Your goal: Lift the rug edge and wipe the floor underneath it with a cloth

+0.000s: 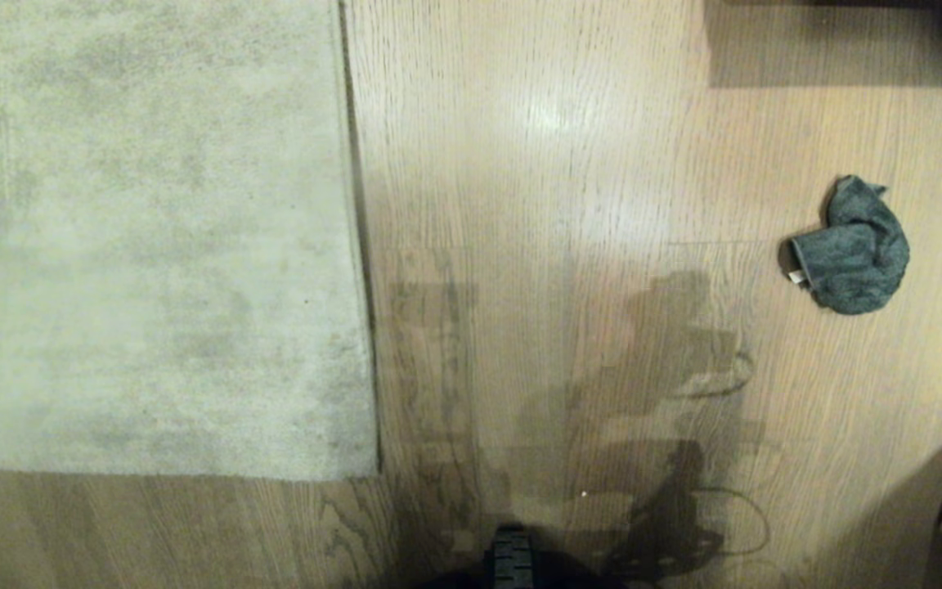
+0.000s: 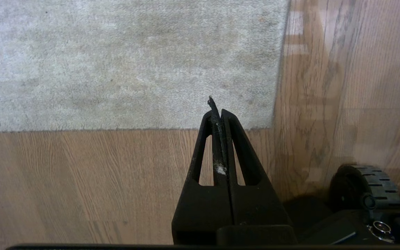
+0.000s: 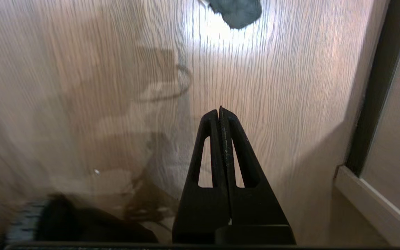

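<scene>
Lying flat, the rug edge wants a low pinch at its corner, yet both the left gripper and right gripper are closed empty, the cloth well apart.

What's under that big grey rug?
Nothing shows: the rug lies flat, its edge and corner down on the wooden floor. Whatever is beneath stays covered. The cloth lies apart on bare floor.
</scene>
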